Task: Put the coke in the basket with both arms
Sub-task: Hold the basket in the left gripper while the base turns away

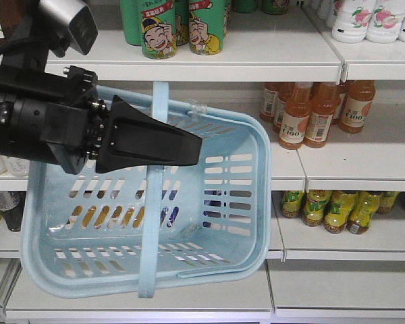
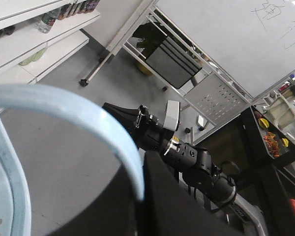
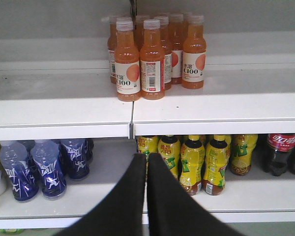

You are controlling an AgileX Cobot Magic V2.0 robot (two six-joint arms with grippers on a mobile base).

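Coke, the dark bottle with the red label, shows in the right wrist view, at the right end of the lower shelf [image 3: 103,163]. The basket [image 1: 264,189] hangs tilted before the shelves [image 1: 364,162], apparently empty, its mouth turned outward, likely so a bottle can be dropped in. The left gripper [image 1: 192,145] looks clamped narrow on its hoop handle [image 1: 160,101]. The right gripper [image 3: 147,158], fingers pressed together and holding nothing, faces the shelves, probably searching.
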